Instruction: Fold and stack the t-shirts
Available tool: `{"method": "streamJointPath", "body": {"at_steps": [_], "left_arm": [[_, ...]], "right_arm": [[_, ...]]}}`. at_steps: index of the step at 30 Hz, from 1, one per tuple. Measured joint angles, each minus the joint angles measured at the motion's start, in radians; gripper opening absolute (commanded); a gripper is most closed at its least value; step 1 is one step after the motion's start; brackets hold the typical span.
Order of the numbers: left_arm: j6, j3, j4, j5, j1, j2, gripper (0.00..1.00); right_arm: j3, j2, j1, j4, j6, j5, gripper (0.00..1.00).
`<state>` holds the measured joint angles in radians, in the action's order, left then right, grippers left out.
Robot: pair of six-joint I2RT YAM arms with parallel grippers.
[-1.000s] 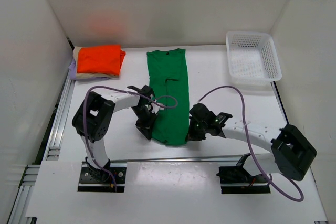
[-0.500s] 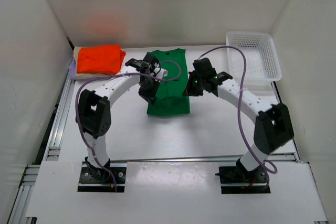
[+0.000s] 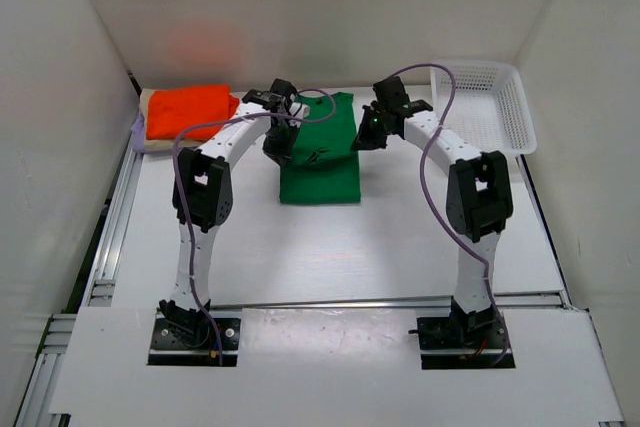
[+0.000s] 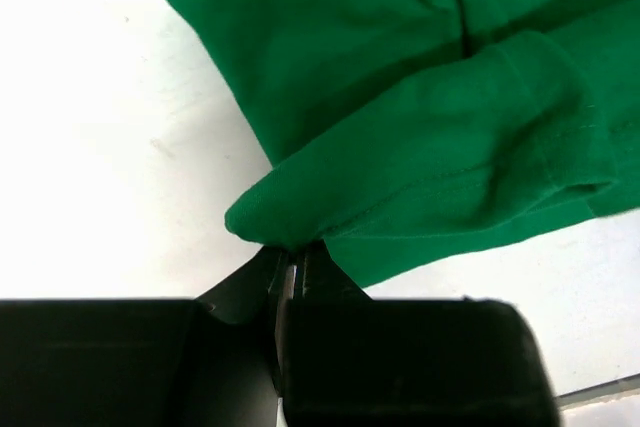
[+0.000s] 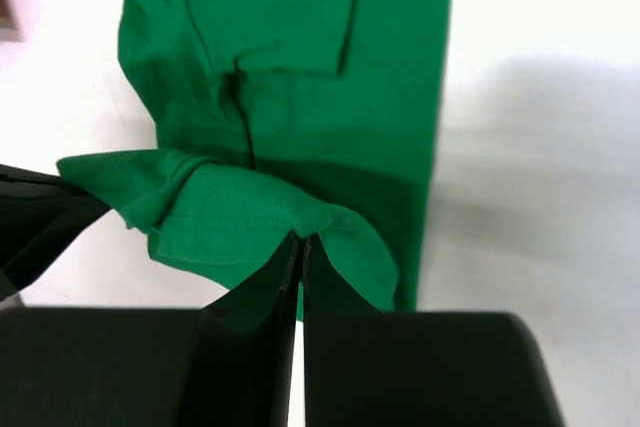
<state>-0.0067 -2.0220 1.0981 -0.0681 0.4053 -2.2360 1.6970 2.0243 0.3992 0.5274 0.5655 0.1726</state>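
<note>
Left gripper [image 4: 292, 259] and right gripper [image 5: 300, 244] pinch the green t-shirt [image 3: 318, 172] hem (2 corners); uneven release could skew the fold.

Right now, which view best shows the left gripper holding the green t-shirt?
Left wrist: the left gripper is shut on the green t-shirt, close up. Top external shows it small; right wrist, perhaps a dark sliver.

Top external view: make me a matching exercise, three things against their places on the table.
Things:
1. green cloth t-shirt
2. folded orange-red cloth t-shirt
3. white plastic mesh basket

Places on the white table:
A. far right corner
B. far left corner
C. middle of the far half

Pairs: 1-C, 2-B, 3-A
</note>
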Motion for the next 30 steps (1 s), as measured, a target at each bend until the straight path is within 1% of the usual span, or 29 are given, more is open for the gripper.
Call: {"method": "streamJointPath", "body": {"at_steps": [2,3,5,7,8,9,10,13,15,17,19,25,27,30], "left_arm": [[0.0,-0.005,0.0,-0.012,-0.015,-0.015,0.11],[0.0,-0.007,0.0,-0.019,-0.022,-0.024,0.14],[0.0,-0.015,-0.003,-0.031,-0.033,-0.042,0.2],[0.0,-0.024,-0.015,-0.032,-0.044,-0.06,0.25],[0.0,-0.034,-0.017,-0.032,-0.048,-0.069,0.28],[0.001,-0.047,-0.022,-0.031,-0.051,-0.081,0.39],[0.006,-0.059,-0.031,-0.028,-0.054,-0.09,0.44],[0.004,-0.111,-0.047,-0.021,-0.068,-0.113,0.52],[0.003,-0.14,-0.061,-0.007,-0.077,-0.117,0.54],[0.005,-0.155,-0.077,0.01,-0.089,-0.114,0.57],[0.006,-0.146,-0.092,0.021,-0.105,-0.106,0.59],[0.006,-0.003,-0.108,0.034,-0.158,-0.05,0.59],[0.006,0.024,-0.103,0.027,-0.167,-0.045,0.59],[0.006,0.037,-0.102,0.011,-0.166,-0.045,0.6]], "right_arm": [[0.036,0.046,-0.007,-0.001,0.0,0.026,0.0],[0.05,0.068,-0.009,-0.001,0.0,0.037,0.05],[0.069,0.113,-0.013,0.0,0.011,0.047,0.19],[0.083,0.153,-0.018,0.003,0.035,0.042,0.25],[0.089,0.168,-0.022,0.005,0.047,0.037,0.28],[0.099,0.188,-0.028,0.006,0.062,0.031,0.31],[0.108,0.2,-0.034,0.007,0.074,0.022,0.31],[0.143,0.216,-0.048,0.015,0.097,-0.018,0.31],[0.168,0.213,-0.055,0.015,0.104,-0.047,0.31],[0.169,0.195,-0.06,0.006,0.105,-0.069,0.36],[0.146,0.162,-0.061,0.001,0.103,-0.078,0.38],[-0.037,0.039,-0.051,-0.003,0.076,-0.072,0.39],[-0.08,0.029,-0.043,0.003,0.066,-0.071,0.39],[-0.104,0.032,-0.025,0.013,0.05,-0.069,0.39]]}}
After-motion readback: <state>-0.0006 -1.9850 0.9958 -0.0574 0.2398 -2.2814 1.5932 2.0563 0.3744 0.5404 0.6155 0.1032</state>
